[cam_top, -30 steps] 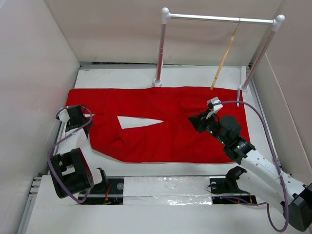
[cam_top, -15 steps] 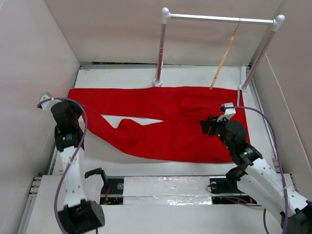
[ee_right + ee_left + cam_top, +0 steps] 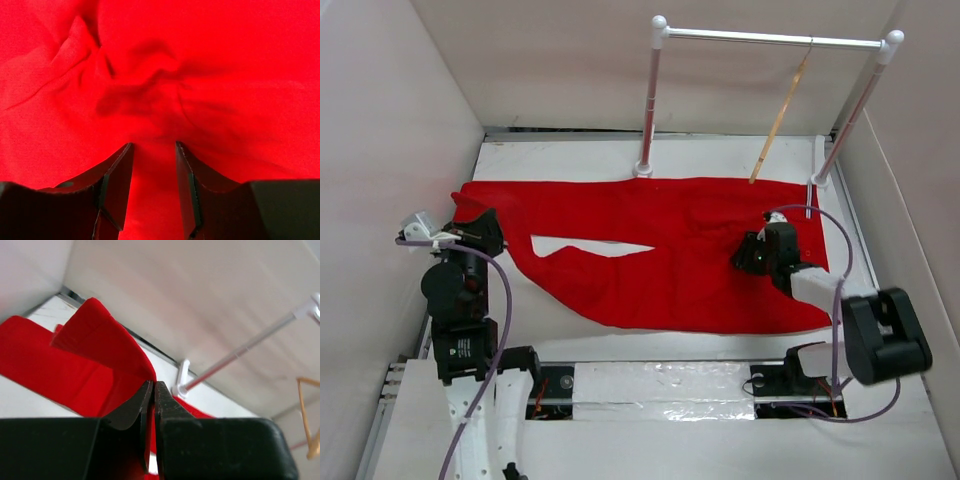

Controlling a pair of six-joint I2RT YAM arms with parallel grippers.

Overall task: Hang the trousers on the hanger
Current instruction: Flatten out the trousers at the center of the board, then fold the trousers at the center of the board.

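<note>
The red trousers (image 3: 660, 240) lie spread across the table, with their left end raised off the surface. My left gripper (image 3: 486, 232) is at that end, shut on a fold of the red cloth (image 3: 95, 350); its tips (image 3: 152, 384) are pressed together. Over the right part of the trousers, my right gripper (image 3: 752, 256) points down. It stands open (image 3: 154, 146) just above wrinkled red fabric (image 3: 200, 60), with nothing between its fingers. The wooden hanger (image 3: 780, 115) hangs by its hook from the rail at the back right, and its edge shows in the left wrist view (image 3: 310, 415).
A white clothes rail (image 3: 770, 38) stands on two posts at the back of the table, one of its posts also in the left wrist view (image 3: 240, 350). White walls close in on the left, back and right. Bare white table (image 3: 560, 160) shows behind the trousers.
My left gripper has shut on the left end of the trousers and lifted it, shifting the near leg. My right gripper has opened and drawn slightly right, its arm folding back.
</note>
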